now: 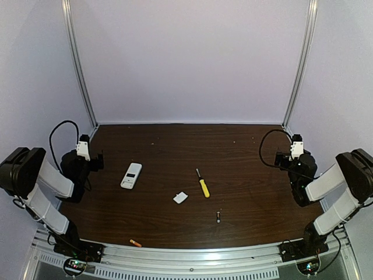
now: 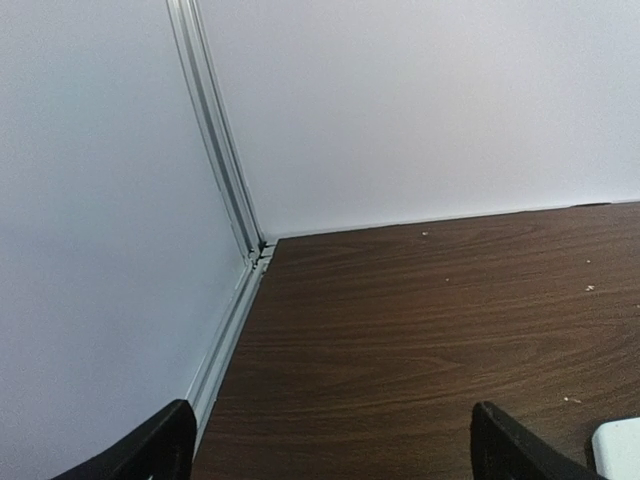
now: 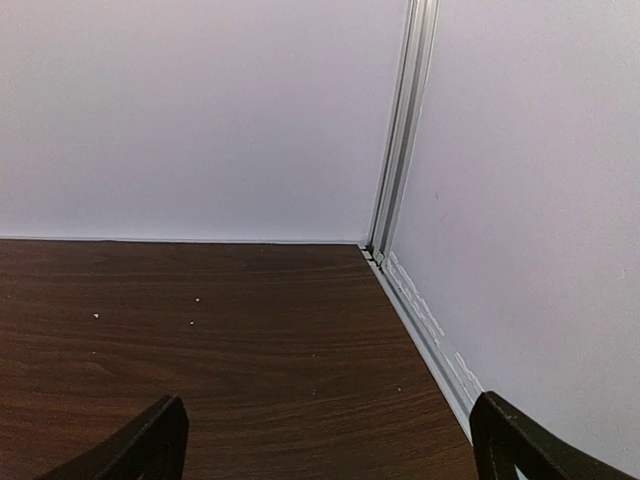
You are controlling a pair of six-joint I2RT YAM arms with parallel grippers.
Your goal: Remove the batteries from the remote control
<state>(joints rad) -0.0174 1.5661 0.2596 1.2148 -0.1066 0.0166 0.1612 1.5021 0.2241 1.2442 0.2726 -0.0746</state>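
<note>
The white remote control [image 1: 131,175] lies on the dark wooden table left of centre, its dark window facing up. A corner of it shows at the lower right of the left wrist view [image 2: 616,446]. The dark battery [image 1: 218,217] lies right of centre towards the front. The orange-red battery [image 1: 135,243] lies at the table's front edge. My left gripper [image 1: 97,161] is open and empty, just left of the remote; it also shows in its wrist view [image 2: 330,468]. My right gripper [image 1: 281,158] is open and empty at the far right, seen too in the right wrist view [image 3: 330,466].
A yellow-handled screwdriver [image 1: 203,184] lies at centre. A small white cover piece [image 1: 180,198] lies just left of it. White walls with metal corner posts [image 2: 215,130] [image 3: 402,130] enclose the table on three sides.
</note>
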